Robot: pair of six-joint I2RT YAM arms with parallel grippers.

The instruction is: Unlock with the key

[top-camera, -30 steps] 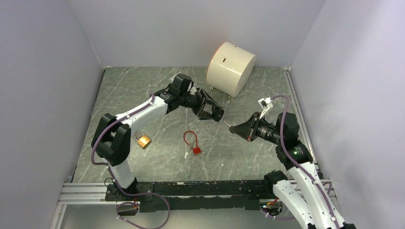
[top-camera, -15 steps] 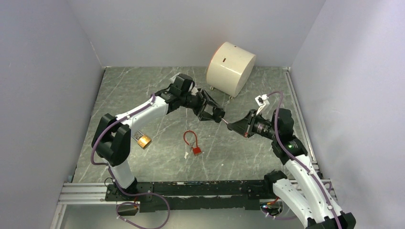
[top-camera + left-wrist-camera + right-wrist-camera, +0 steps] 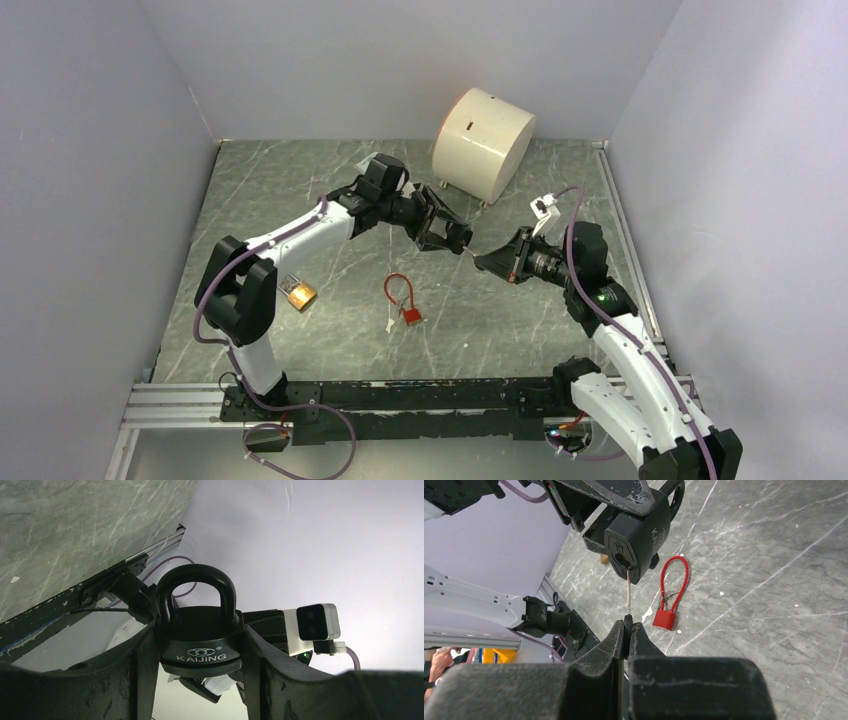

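The black metal padlock [image 3: 198, 630] is up off the grey marble desk [image 3: 270, 180], clamped between the left fingers [image 3: 142, 670]. Its keyhole [image 3: 624, 560] meets the tip of the thin silver key [image 3: 628, 592], pinched by the closed right fingers [image 3: 611, 645]. A small red cable lock [image 3: 669, 597] lies on the desk below the padlock.

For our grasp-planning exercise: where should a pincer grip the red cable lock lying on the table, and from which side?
Grip the lock's blocky red body, coming straight down from above and closing across its narrow sides. It lies flat on the table, and the thin cable loop would probably flex and slip.
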